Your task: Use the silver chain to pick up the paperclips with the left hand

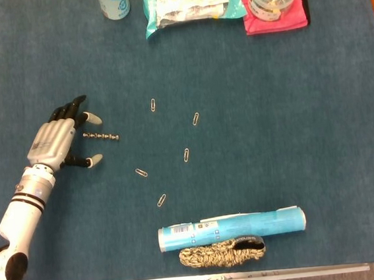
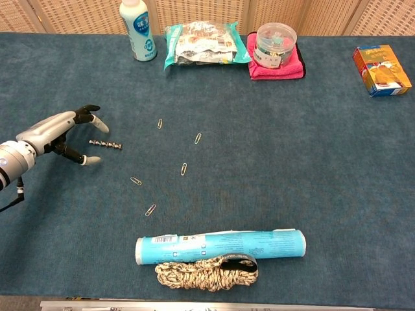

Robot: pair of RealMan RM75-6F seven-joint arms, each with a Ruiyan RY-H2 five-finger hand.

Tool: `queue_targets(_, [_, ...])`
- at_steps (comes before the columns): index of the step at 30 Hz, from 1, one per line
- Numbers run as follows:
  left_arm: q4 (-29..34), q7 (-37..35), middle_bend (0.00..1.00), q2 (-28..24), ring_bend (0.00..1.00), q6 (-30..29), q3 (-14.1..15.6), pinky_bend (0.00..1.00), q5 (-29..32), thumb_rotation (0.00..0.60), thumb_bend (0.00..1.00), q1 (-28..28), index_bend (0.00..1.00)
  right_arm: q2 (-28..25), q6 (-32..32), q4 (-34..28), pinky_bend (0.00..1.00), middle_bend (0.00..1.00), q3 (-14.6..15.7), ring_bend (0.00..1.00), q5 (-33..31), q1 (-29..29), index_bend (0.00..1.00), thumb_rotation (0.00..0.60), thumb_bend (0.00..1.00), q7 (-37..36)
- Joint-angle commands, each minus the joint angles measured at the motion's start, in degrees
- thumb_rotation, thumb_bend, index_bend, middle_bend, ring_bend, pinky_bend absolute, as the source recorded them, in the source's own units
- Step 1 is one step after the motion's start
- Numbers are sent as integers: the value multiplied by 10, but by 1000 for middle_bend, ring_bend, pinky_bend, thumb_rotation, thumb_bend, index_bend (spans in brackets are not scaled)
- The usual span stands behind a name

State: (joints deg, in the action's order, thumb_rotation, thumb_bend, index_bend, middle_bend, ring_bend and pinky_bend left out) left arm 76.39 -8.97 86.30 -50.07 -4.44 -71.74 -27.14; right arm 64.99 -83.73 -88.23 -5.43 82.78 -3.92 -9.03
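Your left hand [image 1: 58,140] lay low over the blue felt-like table [image 1: 291,117] at the scene's left, the white-and-silver forearm running back toward the near-left corner. Its fingers were spread apart, dark with pale tips, the thumb splayed toward the near side; they pinched nothing. The silver chain [image 1: 100,136], a short straight run of small metal beads, lay flat on the cloth just right of the hand, its left end between the upper fingertips and the thumb tip. Whether any fingertip touched it, you could not tell from either view.

The paperclips [image 1: 186,154] were thin bent wire loops, scattered loosely to the right of the chain, none touching another.

At the near edge a long light-blue cylindrical tube [image 1: 232,228] lay on its side, with a coil of mottled braided rope [image 1: 221,254] pressed against its near side. Along the far edge stood a white bottle [image 2: 137,29], a crinkled teal snack bag [image 2: 202,42], and a clear round tub [image 2: 275,44] on a folded pink cloth [image 2: 297,65]. A small cardboard box [image 2: 381,70] sat far right.

Your right hand appeared in neither view.
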Motion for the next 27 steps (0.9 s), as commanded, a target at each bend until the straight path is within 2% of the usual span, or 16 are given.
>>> queue_targets(1, [0,-2,0,-1,0,0,1,37,-2,600,179,-1,312,0,0,0,223,57,0,31,0,0,0,600,0,0])
queue_targets(7, [-2,-3,0,-1,0,0,2,37,-4,600,179,-2,384,1,1,0,223,57,0,31,-1,0,0,600,0,0])
queue_targets(21, [-26,-6,0,11,0,14,-6,39,8,600,180,-14,404,2,1,1,223,57,0,31,-1,1,0,600,0,0])
queue_targets(27, [-36,-2,0,15,0,20,-4,39,12,600,245,-16,415,3,0,3,223,57,0,31,-1,2,0,600,0,-2])
